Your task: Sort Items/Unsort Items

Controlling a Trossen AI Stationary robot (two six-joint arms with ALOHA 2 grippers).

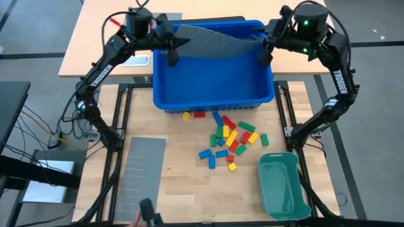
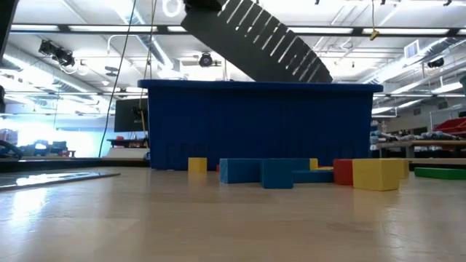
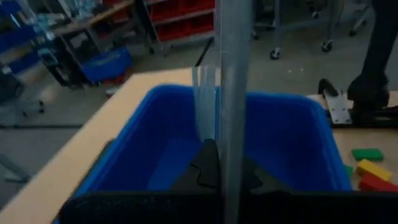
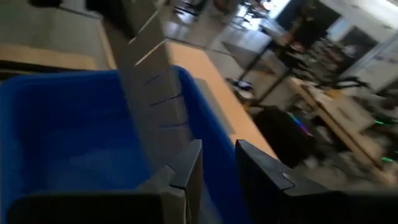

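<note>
Left claw [image 1: 172, 52] clamped shut on divider sheet [image 1: 208, 41] above the bin [image 1: 214, 79]; right claw [image 1: 265, 55] slightly parted, sheet edge between fingers. Blocks [image 1: 230, 139] lie well below both claws: light, hard, slick; pinch long sides.

Both arms extended to the table's far side, elbows out. Left gripper [image 1: 172, 49] clamped shut, wrist angled inward. Right gripper [image 1: 265, 52] mirrors it opposite, fingers [image 4: 186, 167] slightly parted, pointing nearly sideways.
</note>
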